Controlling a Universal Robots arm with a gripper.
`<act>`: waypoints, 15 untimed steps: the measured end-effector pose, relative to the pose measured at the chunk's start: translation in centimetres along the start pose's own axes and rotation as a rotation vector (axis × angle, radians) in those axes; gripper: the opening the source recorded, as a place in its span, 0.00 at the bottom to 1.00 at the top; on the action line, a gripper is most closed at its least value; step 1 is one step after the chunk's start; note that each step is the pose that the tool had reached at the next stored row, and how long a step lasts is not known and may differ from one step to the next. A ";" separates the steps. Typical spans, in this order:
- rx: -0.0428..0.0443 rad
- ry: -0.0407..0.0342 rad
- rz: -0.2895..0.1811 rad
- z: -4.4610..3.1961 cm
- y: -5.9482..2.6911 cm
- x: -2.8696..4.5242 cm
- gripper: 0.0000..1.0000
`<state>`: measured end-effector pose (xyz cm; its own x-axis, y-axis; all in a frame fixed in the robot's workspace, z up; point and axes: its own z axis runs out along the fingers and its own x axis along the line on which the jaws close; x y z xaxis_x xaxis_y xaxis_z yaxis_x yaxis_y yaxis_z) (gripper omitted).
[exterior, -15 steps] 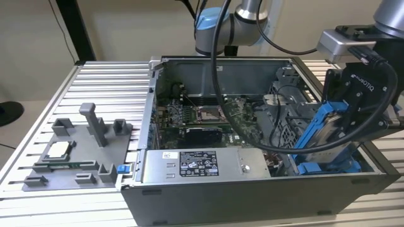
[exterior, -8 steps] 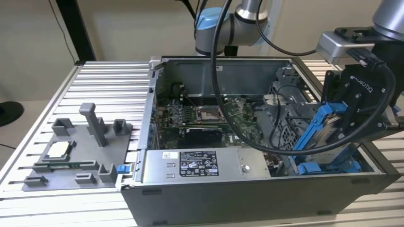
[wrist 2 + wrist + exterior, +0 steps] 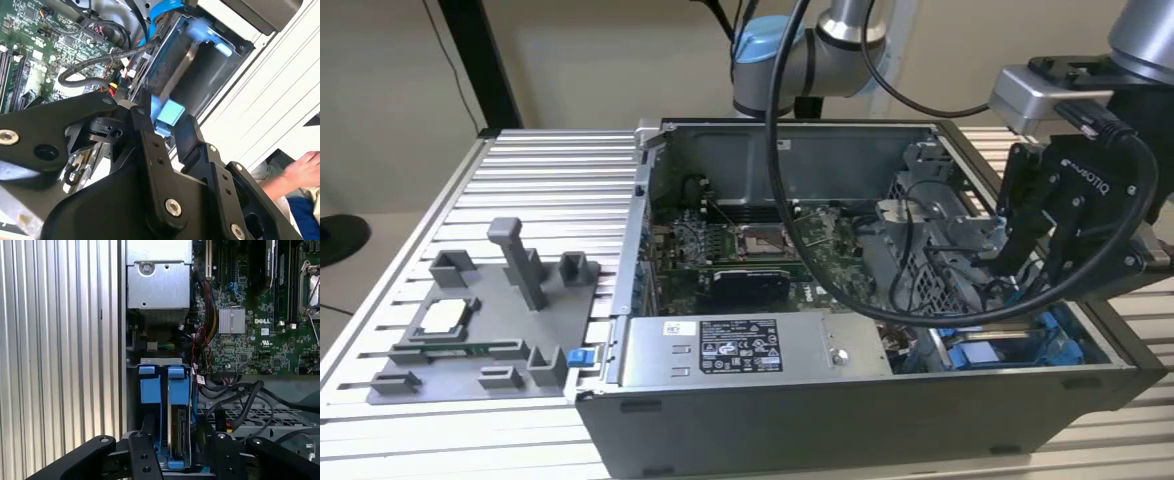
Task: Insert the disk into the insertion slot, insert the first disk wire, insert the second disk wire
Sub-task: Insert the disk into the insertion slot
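**Step one in hand: disk on edge in its slot, gripper open over it**

Nearest to you in the first wrist view, the gripper [image 3: 175, 419] stands over the disk [image 3: 177, 435], with one black finger [image 3: 145, 455] beside each flat side of its blue frame. I read it as open around the disk, not clamped on it. The second wrist view shows the same open fingers near the frame's blue end tab [image 3: 167, 112].

The disk stands on edge, most of its length down inside the slot [image 3: 160, 361], just beside a second blue frame [image 3: 149, 387]. In the exterior view all this sits at the lower right of the frame, inside the open computer case [image 3: 854, 420].

So you are on the first step, the insertion. I judge it well along, but you cannot see from here whether the disk has reached the end of the slot. Any further travel calls for a straight push along the slot walls with no twist, because the fit looks close and the neighbouring frame leaves little room.

Just past the slot, loose cables [image 3: 240, 400] lie over a perforated grey cage. I cannot tell which are the disk wires, and none shows plugged into the disk. Beyond them is the motherboard [image 3: 250, 347].

In the exterior view the power supply [image 3: 720, 350] sits at lower centre and a grey parts tray [image 3: 467, 340] at lower left. The second wrist view shows a person's hand [image 3: 302, 170] outside the case, so mind it.
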<state>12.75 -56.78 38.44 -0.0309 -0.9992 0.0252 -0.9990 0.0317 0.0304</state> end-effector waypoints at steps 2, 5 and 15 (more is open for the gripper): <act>0.0000 0.0000 0.000 -0.35 0.01 0.01 1.00; 0.0000 0.0001 0.000 -1.16 0.04 0.00 1.00; 0.0038 -0.0061 0.000 -1.15 0.14 -2.25 1.00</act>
<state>12.72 -54.49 39.53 -0.0313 -0.9993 0.0191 -0.9991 0.0318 0.0266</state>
